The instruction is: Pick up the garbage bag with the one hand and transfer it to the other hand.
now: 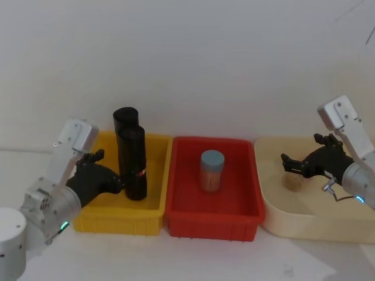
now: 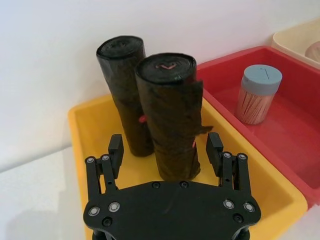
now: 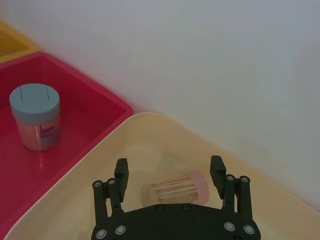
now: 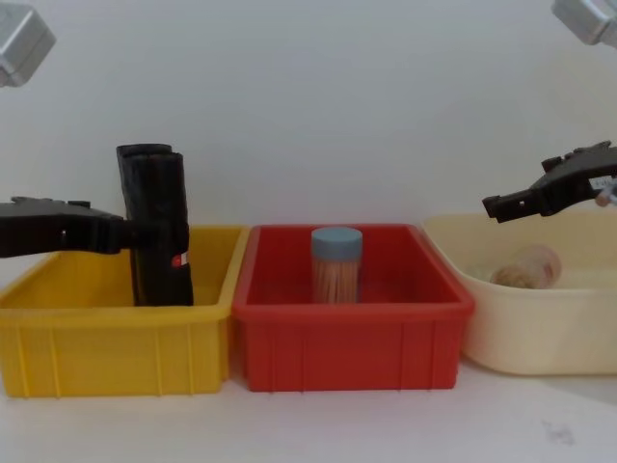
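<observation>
The garbage bag (image 1: 133,158) stands upright in the yellow bin (image 1: 117,221), its red-and-white label low on the side, with the slimmer second roll (image 1: 125,119) just behind it and seemingly touching. Standing on end leaves its flanks free for a sideways grasp, and that appears to be why the left gripper (image 2: 165,147) comes in level from the bin's left side. Its jaws are spread wide and hold nothing; the left wrist view shows one finger on each side of the bag's lower part, the bag set between them with a small gap at each flank. The grasp looks lined up but not yet closed. The right gripper (image 1: 285,161) hovers well apart over the cream tub (image 1: 310,227), jaws apart and empty, probably waiting to receive. Between them, a blue-lidded toothpick jar (image 1: 212,171) stands in the red bin (image 1: 211,227).
</observation>
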Controlling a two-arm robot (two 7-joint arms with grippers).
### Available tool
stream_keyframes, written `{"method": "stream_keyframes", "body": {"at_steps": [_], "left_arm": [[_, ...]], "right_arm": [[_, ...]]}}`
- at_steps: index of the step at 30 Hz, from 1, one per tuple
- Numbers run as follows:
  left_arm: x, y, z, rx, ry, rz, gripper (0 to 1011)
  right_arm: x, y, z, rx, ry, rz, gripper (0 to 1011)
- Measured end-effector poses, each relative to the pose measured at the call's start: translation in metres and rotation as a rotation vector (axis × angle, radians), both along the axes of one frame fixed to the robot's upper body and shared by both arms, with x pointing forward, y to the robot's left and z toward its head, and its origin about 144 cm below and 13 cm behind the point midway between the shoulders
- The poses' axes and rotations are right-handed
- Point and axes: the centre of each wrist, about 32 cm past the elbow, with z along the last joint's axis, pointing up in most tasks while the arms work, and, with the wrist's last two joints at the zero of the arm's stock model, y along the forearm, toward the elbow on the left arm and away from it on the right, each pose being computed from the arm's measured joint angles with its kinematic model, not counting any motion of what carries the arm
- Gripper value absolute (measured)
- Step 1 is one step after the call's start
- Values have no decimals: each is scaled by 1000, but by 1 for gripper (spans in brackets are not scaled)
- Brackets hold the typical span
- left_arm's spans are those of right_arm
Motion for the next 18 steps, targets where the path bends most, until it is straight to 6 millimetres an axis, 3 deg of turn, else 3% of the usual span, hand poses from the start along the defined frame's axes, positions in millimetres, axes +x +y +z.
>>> {"method": "stream_keyframes", "body": {"at_steps": [18], "left_arm": [[50,11,1,-28,16,-159,992]], "right_arm": [[0,0,0,0,0,0,1004]]}}
